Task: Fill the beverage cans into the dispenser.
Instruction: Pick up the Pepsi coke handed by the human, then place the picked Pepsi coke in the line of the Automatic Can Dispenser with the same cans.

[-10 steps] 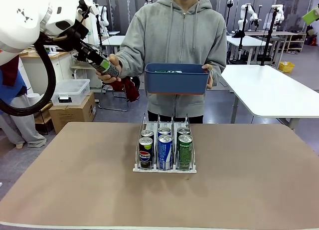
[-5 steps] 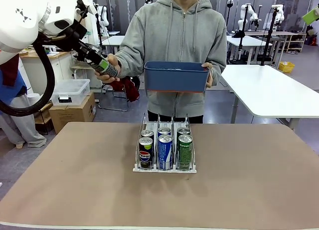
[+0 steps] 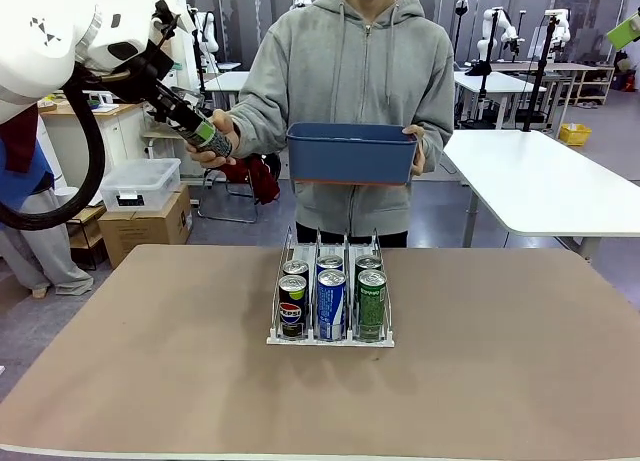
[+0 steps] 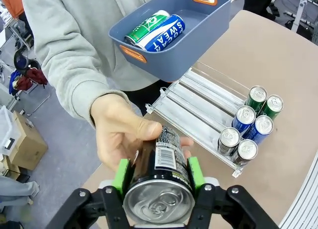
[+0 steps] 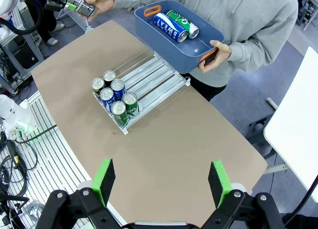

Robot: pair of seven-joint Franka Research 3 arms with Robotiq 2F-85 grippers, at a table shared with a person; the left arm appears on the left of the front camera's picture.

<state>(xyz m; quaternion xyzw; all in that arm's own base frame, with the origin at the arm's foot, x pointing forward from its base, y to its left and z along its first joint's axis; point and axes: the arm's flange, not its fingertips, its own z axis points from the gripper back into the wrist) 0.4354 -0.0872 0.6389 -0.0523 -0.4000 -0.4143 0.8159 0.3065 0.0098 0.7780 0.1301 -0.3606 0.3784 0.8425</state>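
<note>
My left gripper [image 3: 205,134] [image 4: 158,172] is shut on a black beverage can [image 4: 160,182] [image 3: 212,137], raised at the far left beyond the table. The person's hand [image 4: 121,134] [image 3: 215,136] still cups that can from behind. The clear three-lane dispenser [image 3: 331,299] [image 4: 198,107] [image 5: 144,85] stands mid-table with several cans [image 3: 331,301] [image 5: 113,97] at its front end. The person's other hand holds a dark blue tub [image 3: 352,153] [image 4: 171,33] [image 5: 176,38] holding a green can [image 4: 146,28] and a blue-and-white can [image 4: 161,33]. My right gripper [image 5: 161,182] is open, high above the table.
A white table [image 3: 540,186] stands at the right behind the person. A cardboard box [image 3: 145,226] with a clear bin [image 3: 140,184] on it sits on the floor at the left. Bare brown tabletop [image 3: 500,361] surrounds the dispenser.
The left gripper and its can have hardly moved, nor has the person's hand. The blue tub has risen a little.
</note>
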